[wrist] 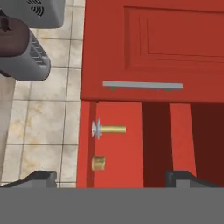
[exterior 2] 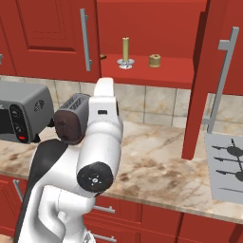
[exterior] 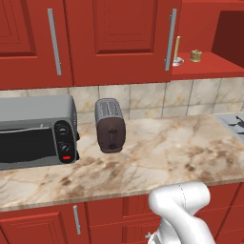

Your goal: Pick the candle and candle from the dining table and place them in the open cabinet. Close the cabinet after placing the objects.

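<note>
With both candles already standing on the red inner shelf of the red wooden wall cabinet (exterior 2: 156, 76), the carrying part of the task looks finished and only the closing remains. The slim olive-gold stick candle on its clear round dish (exterior 2: 126, 52) sits just beside the squat brass-gold candle (exterior 2: 154, 60), apart from it and neither touching the shelf's front edge.

The two-finger gripper (wrist: 111, 177) is released, its dark tips spread wide with nothing between them. In the hand view, which is rolled onto its side, the stick candle (wrist: 109, 129) and the brass candle (wrist: 98, 163) lie straight ahead of the hand, between the tips and the closed panelled door with its long grey bar handle (wrist: 142, 85) beyond.

The cabinet is still open: its right-hand door (exterior 2: 206, 80) swings out over the marbled counter, well off to the hand's side. Judging from this, the hand must reach that door, push or pull it shut, and keep clear of the grey toaster (exterior 2: 73, 118) below.
</note>
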